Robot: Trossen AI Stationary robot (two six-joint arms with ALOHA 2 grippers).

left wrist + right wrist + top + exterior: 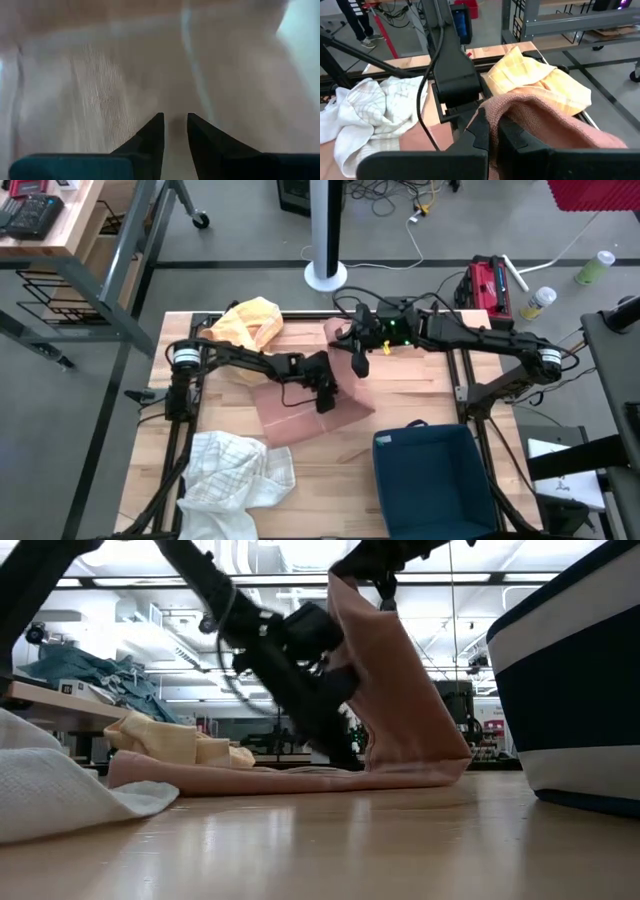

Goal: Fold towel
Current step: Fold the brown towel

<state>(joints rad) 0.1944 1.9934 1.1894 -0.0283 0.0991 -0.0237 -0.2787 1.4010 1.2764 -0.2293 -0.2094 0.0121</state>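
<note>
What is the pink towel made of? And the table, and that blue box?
Pink towel: soft, matte cloth, probably terry; it drapes and looks nubbly up close.
Table: pale wood with a smooth, slightly glossy finish; plank lines show.
Blue box: seemingly fabric, with a white stripe; hard to confirm.

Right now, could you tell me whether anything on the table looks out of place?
Nothing is damaged, but a crumpled white towel hangs over the wooden table's front edge, and a bunched yellow towel lies unfolded at the back.
</note>
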